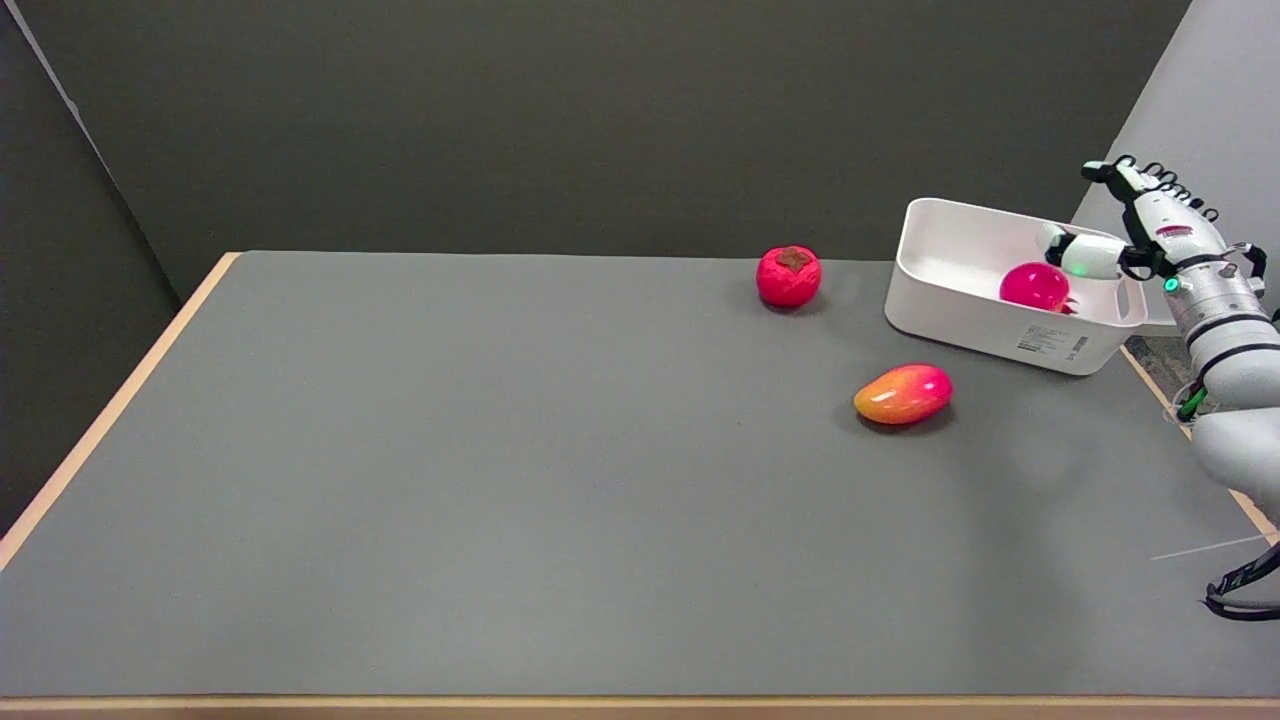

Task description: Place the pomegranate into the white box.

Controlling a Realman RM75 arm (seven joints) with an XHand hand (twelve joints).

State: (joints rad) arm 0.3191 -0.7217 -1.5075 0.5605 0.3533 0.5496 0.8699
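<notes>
Head view: pomegranate (1035, 286) sits inside the white box (985, 320), toward its right end, w/ its lower part hidden behind the box's near wall. Nothing is touching the fruit. Right hand (1135, 225) hangs above the box's right end, empty, fingers spread apart: one white finger w/ a green light points left over the box, just above & right of the pomegranate, while the others stick up & back toward the wall. Right arm comes up from the lower right, past the table's right edge.

Box stands at the far right corner of the grey table (500, 480), turned at a slight angle, label on its near wall. Mango (903, 393), red-orange, lies on the table near the box's near-left corner, apart from it. Persimmon (789, 276), red w/ a brown top, sits farther back, left of the box, also not touching it. Mango & persimmon are well apart from each other.
</notes>
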